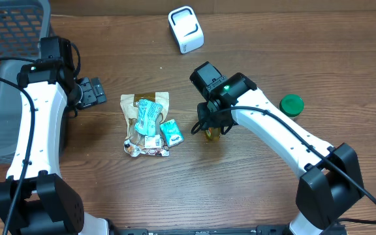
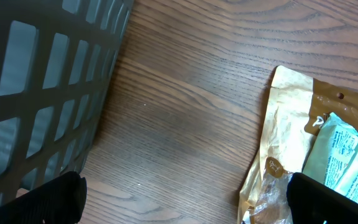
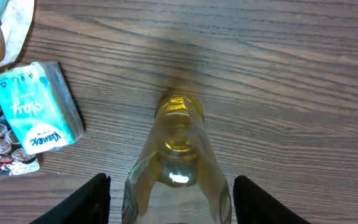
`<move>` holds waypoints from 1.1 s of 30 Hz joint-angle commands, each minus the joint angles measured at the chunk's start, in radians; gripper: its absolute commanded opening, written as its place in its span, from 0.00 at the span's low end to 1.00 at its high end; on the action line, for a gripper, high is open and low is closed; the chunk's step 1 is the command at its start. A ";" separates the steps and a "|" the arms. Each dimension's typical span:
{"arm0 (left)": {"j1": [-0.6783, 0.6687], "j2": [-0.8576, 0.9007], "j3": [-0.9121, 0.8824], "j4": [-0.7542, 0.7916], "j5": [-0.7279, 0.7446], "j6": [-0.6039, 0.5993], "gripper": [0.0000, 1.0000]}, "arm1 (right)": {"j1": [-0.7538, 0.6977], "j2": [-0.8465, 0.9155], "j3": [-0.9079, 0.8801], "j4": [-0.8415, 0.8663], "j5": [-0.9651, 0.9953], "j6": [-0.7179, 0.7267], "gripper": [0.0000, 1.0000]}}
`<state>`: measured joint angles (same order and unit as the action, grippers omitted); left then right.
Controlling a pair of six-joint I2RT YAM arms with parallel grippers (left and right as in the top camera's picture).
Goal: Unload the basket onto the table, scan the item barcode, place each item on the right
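- The bottle [image 3: 178,143] sits closest to the lens in the right wrist view. It is clear and yellowish and lies right between the right jaws. Its long axis runs away from the camera in line with the fingers, narrow end farthest. I cannot tell whether it stands square or leans.
- The right jaws are apart, one finger on each side of the bottle. A strip of bench [image 1: 240,196] shows between the bottle and one finger, so no clamp is visible.
- Far left in the overhead view is the basket [image 1: 12,19]. Next comes the left arm [image 1: 41,111], with the left jaws wide apart over bare bench and holding nothing.
- In the centre are the pouches [image 1: 145,121], with a tissue pack [image 1: 172,132] at their right edge, near the bottle but apart from it.
- On the right, the right arm [image 1: 273,127] is by far the nearer arm. A green lid [image 1: 291,104] lies beside it.
- The scanner [image 1: 185,29] sits at the back, well apart from the bottle and slightly left of it. By my judgement, the bottle must travel that way.
- The overhead view hides most of the bottle under the wrist, and the wrist view misses the scanner. No barcode shows on the bottle in any view.
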<state>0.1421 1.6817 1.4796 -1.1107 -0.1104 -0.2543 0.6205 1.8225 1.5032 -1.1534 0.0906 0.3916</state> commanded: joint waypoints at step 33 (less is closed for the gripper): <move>0.002 -0.016 0.020 0.000 -0.012 0.011 1.00 | -0.003 0.006 -0.017 0.016 0.025 0.002 0.68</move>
<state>0.1421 1.6817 1.4796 -1.1107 -0.1104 -0.2546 0.6209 1.8225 1.5021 -1.1404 0.1047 0.3916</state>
